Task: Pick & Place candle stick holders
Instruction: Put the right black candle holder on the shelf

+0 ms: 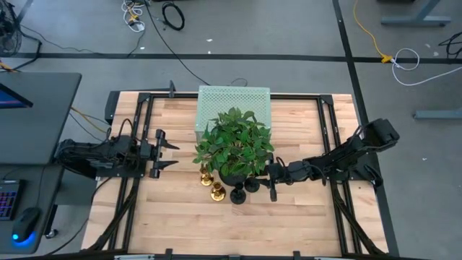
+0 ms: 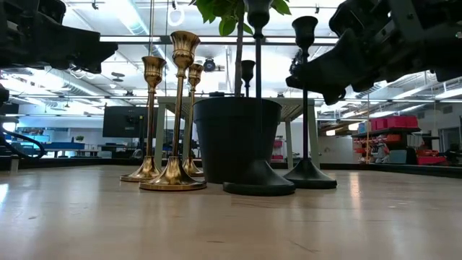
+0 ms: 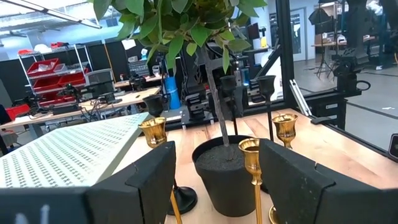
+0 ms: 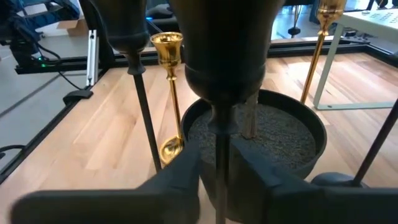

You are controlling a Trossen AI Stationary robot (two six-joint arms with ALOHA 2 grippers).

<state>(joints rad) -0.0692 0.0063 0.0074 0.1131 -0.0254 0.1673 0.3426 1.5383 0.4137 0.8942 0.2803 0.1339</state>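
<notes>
Right wrist view, nearest first: closing with the right gripper (image 4: pixel 217 177) on the slim stem of a black candlestick (image 4: pixel 225 56), just under its cup. Judged to be at the grasp, grip not yet made, placing not yet done. Appears in the low view to rest with its round base on the table (image 2: pixel 216 224), or barely off it; cannot tell which. Lift straight up, slowly, keeping the stem upright; gripped this high, could let the heavy base swing if jerked or tilted. Check the pinch sits square on the stem before rising, since so thin a stem may twist between the pads. Taking the high view as the clock face, mind the plant pot (image 2: pixel 238 137) just beside at about 10 o'clock, with leaves hanging over the cup; back away toward 3 o'clock once clear of the table rather than sweeping across. Keep off a second black candlestick (image 2: pixel 258 184) near at 8 o'clock, easy to knock over. Farther along, behind the pot, a third black candlestick (image 2: pixel 247 72), mostly hidden. Out at 9 o'clock, past the pot, three gold candlesticks (image 2: pixel 173 177) standing close together. Beyond the plant at 12 o'clock, a green box (image 1: pixel 233 101) with holes, touching or just under the leaves. Farthest, well apart at 9 o'clock, the left gripper (image 1: pixel 167 154), spread wide, empty, waiting.
</notes>
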